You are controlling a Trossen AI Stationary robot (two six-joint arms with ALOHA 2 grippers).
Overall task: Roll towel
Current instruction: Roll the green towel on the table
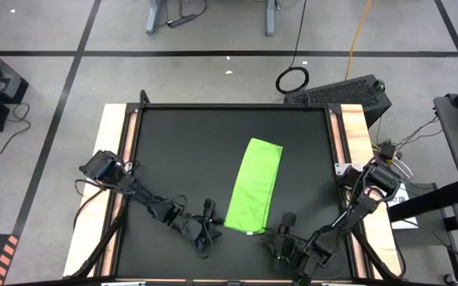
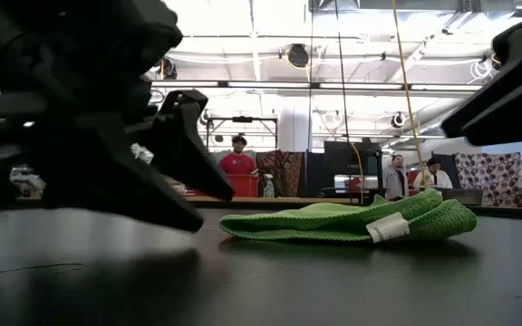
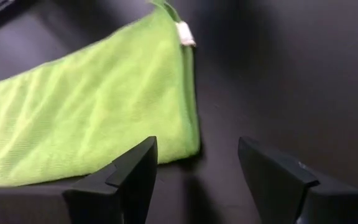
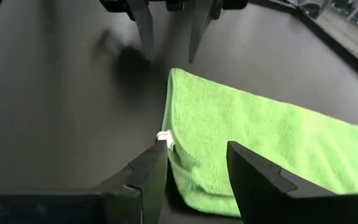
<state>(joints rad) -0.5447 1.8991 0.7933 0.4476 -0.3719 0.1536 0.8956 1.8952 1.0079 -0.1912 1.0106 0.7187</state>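
The lime-green towel lies flat on the black table as a long folded strip, running from the far side toward the near edge, with a white tag at its near end. My left gripper is open, low beside the towel's near left corner. My right gripper is open at the towel's near end; its fingers stand on either side of the tagged corner. I cannot see either gripper touching the cloth. In the low view the towel lies flat between both arms.
The black table top has light wooden strips along its left and right sides. Bare table shows on the left, right and far side of the towel. People stand in the room far behind the table.
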